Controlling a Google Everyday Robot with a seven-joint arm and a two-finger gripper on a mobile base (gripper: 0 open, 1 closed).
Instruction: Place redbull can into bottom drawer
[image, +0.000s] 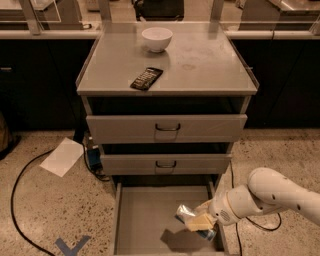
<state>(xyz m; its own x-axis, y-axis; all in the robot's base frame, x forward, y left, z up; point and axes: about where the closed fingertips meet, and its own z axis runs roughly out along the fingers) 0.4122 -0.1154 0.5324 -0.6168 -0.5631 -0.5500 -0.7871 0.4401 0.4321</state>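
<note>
The bottom drawer (145, 212) is pulled out, a wide shallow grey tray with a flat floor. My gripper (200, 223) reaches in from the right on a white arm and hangs low over the drawer's right front part. It is shut on the redbull can (188, 216), a slim silver-and-blue can held lying at a slant, its silver end pointing up-left. The can's shadow falls on the drawer floor just below it.
A white bowl (157, 39) and a flat black remote-like slab (147, 78) lie on the cabinet top (200, 65). The two upper drawers (166, 128) are shut. A white paper (63, 156) and a black cable (20, 200) lie on the floor at left.
</note>
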